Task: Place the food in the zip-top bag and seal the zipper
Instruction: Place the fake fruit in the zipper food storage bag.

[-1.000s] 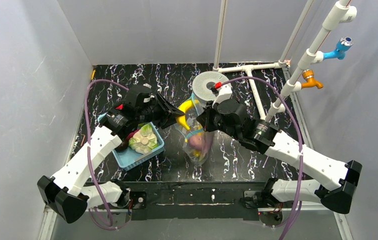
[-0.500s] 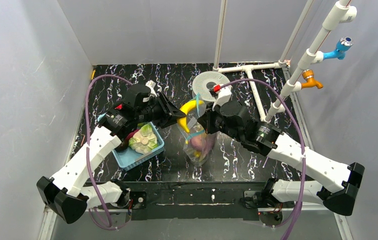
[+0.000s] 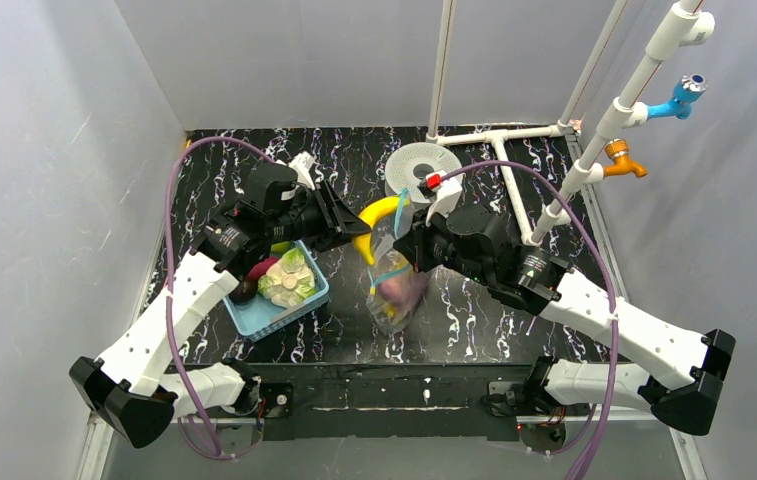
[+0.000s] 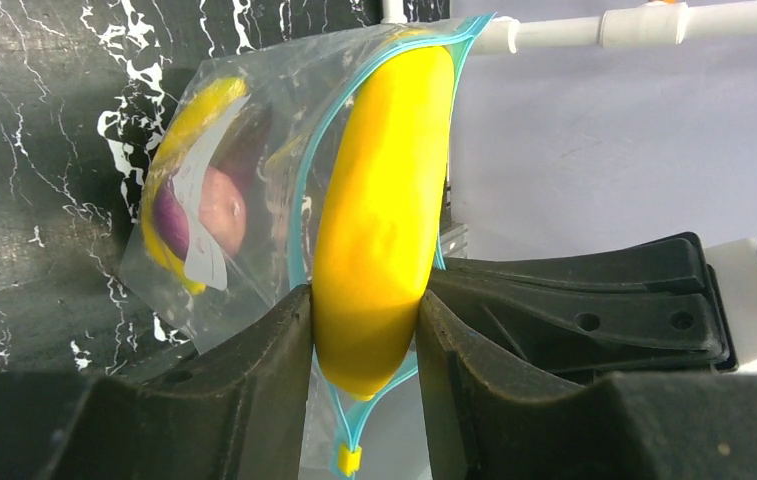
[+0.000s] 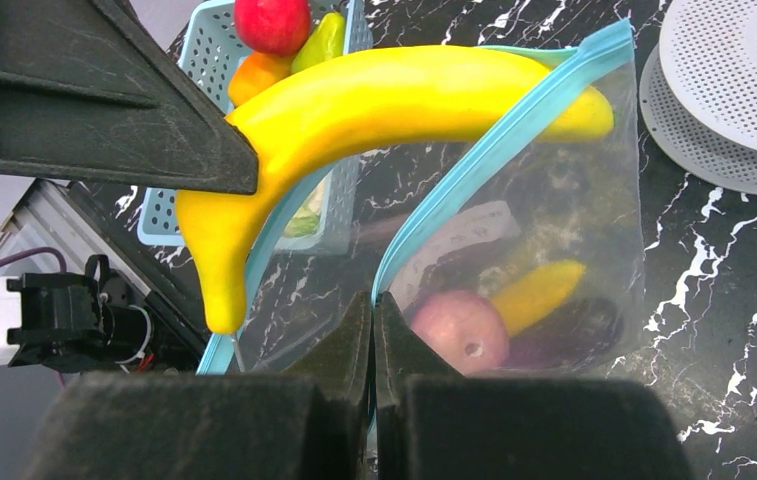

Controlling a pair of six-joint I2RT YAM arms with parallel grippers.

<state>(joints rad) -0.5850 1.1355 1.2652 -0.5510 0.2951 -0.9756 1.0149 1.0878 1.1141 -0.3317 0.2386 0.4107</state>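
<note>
The long yellow toy banana [image 4: 384,210] was gripped near its thick end by the left fingers [image 4: 254,370]. These were part way closed and pressed on both of its sides. It was held like that so the other end could be pointed at the bag. That far tip was seen just inside the mouth of the clear crinkly plastic zip-top bag [image 5: 574,230], while most of the banana was outside.

One lip of the bag's mouth was pinched by the right fingers [image 5: 349,350], which were shut tight on the thin light-blue zipper strip [image 5: 514,140]. The bag was lifted that way so its mouth was held wide and turned toward the banana. Its full end hung down toward the black marbled counter [image 3: 474,320].

Some food was already in the bag: a pinkish-red round fruit [image 5: 459,330], a dark purple eggplant [image 5: 569,330] and a small yellow piece [image 5: 534,290]. More was left in the blue plastic lattice basket [image 5: 169,215] nearby: a red round fruit [image 5: 272,22], a green piece [image 5: 322,38], an orange-yellow fruit [image 5: 259,72] and a pale-green cabbage [image 3: 287,278]. The filling was judged about half done. The zipper was not yet closed.
</note>
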